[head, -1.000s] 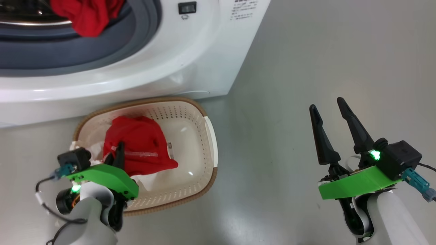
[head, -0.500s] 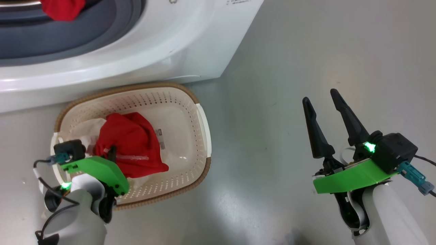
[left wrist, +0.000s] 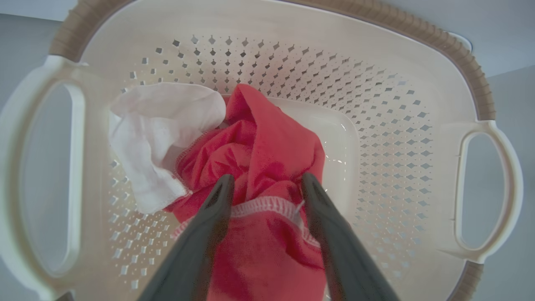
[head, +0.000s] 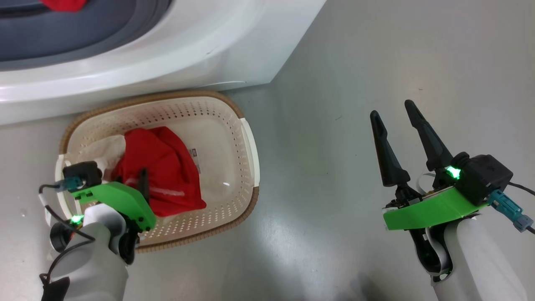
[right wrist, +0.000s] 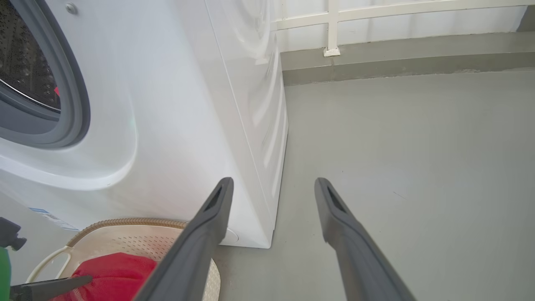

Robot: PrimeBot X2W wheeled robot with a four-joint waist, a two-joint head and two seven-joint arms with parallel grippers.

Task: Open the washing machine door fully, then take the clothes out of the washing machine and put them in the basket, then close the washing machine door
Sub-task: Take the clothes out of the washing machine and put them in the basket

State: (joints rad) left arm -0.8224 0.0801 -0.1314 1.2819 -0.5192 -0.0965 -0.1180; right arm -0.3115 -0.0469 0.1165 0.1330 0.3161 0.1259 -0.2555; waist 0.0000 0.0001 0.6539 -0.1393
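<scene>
The red garment (left wrist: 271, 138) seems soft and light; pinch a raised fold. The left gripper (left wrist: 266, 177) stands open astride it; right gripper (head: 391, 108) open, empty.

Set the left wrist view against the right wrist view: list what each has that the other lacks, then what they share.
Left wrist view's own: the whitish cloth beside the red garment, and the left gripper seen open, astride that garment. Right wrist view's own: the washing machine's grey rubber ring and steel drum, and the right gripper open above the floor. Shared: part of the machine's white front, the basket and the red garment lying in it.
</scene>
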